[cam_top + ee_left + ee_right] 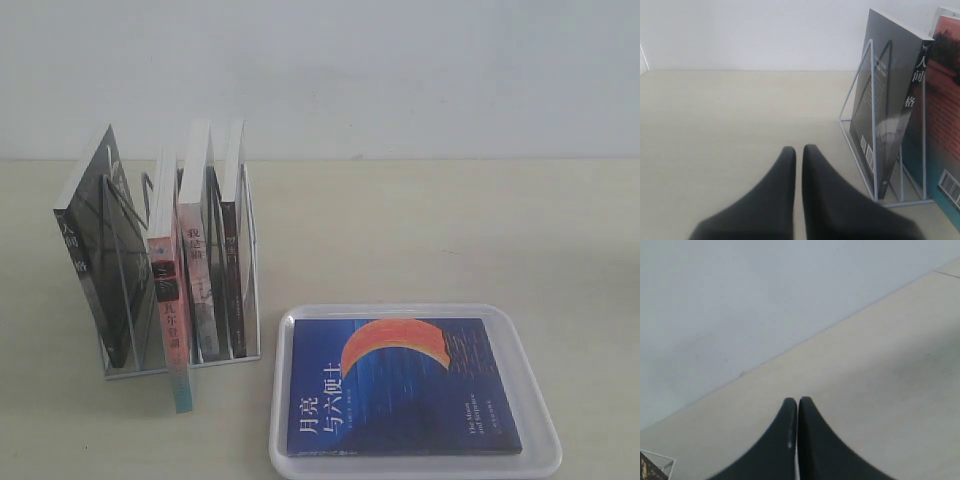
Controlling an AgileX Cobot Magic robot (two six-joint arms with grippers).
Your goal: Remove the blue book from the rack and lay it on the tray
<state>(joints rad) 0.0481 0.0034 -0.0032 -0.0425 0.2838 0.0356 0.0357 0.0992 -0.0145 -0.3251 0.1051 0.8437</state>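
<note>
The tray [527, 372] is the closest thing in the exterior view, and the blue book [400, 385] lies flat in it, cover up, inside the raised rim. I judge the task as done. The rack [256, 300] stands just beside the tray, to the left in that view, with the other books in it. No arm appears there.

The left gripper [799, 150] has its two fingers together and holds nothing; it hangs low over the table [715, 130], near the rack's end where the black-grey book [885, 115] leans. The right gripper [798, 401] is also closed and empty, over bare table.

The risk I see is at the rack. The pink-red-spined book [170, 300] is tilted, and its teal bottom comes out past the front wire. If the left arm moves sideways without first rising, it can push the rack, and this book may slide out or fall toward the tray
</note>
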